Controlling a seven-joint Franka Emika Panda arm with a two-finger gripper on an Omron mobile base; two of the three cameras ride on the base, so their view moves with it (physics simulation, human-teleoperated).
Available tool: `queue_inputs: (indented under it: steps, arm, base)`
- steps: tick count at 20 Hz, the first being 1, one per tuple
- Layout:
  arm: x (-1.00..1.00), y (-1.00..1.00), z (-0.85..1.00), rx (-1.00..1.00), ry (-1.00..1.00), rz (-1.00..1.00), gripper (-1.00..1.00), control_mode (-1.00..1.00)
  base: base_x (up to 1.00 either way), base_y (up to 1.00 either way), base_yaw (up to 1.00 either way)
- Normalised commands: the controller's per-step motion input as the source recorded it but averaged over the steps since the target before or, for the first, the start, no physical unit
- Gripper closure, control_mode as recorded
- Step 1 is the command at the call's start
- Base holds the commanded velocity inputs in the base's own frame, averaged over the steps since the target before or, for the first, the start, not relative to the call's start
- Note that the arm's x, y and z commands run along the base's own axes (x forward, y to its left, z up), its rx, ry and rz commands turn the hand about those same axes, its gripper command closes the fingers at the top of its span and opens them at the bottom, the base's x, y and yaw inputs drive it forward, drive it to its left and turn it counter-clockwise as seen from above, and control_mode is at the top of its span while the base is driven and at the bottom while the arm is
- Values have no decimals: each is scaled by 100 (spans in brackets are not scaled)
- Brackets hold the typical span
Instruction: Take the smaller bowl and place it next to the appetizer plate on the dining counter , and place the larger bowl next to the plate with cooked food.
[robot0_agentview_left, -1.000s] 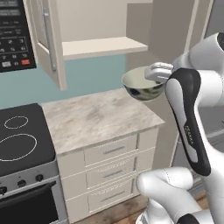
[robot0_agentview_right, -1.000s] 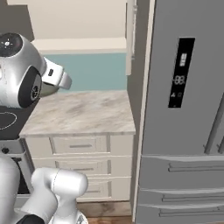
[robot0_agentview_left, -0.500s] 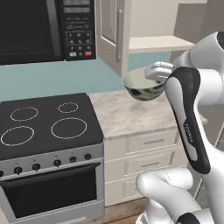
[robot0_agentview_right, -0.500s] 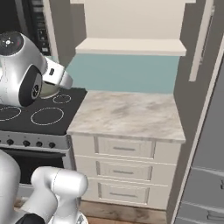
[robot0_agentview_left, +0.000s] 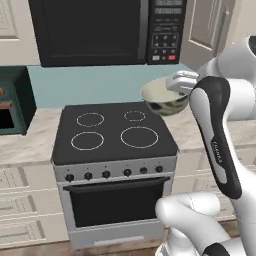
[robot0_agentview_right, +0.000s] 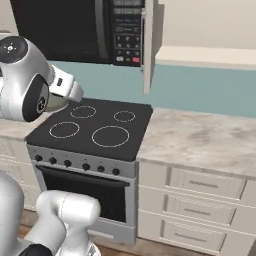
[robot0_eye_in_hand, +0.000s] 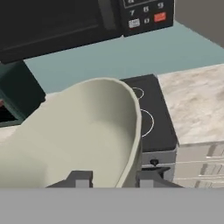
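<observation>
1. While the gripper (robot0_eye_in_hand: 114, 177) is clamped on the rim of a bowl (robot0_agentview_left: 162, 97), the bowl hangs in the air in front of the stove (robot0_agentview_left: 112, 132).
2. It looks hard and smooth, so it could slip or chip. It seems light.
3. Pinching the rim, one finger inside and one outside, looks like the right hold.
4. I cannot tell if it is the small or big bowl. The arm (robot0_agentview_right: 25, 80) hides most of it from the right.
</observation>
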Motion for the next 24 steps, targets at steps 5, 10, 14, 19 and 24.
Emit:
queue_inputs:
  steps: [5,10,14,19,24]
  arm:
    - [0,0,0,0,0,0,100,100]
    - [0,0,0,0,0,0,100,100]
    - [0,0,0,0,0,0,100,100]
    - [0,0,0,0,0,0,100,100]
    - [0,0,0,0,0,0,100,100]
  base:
    - [9,100,26]
    - [18,100,33]
    - [28,100,45]
    - [45,100,52]
    - [69,92,51]
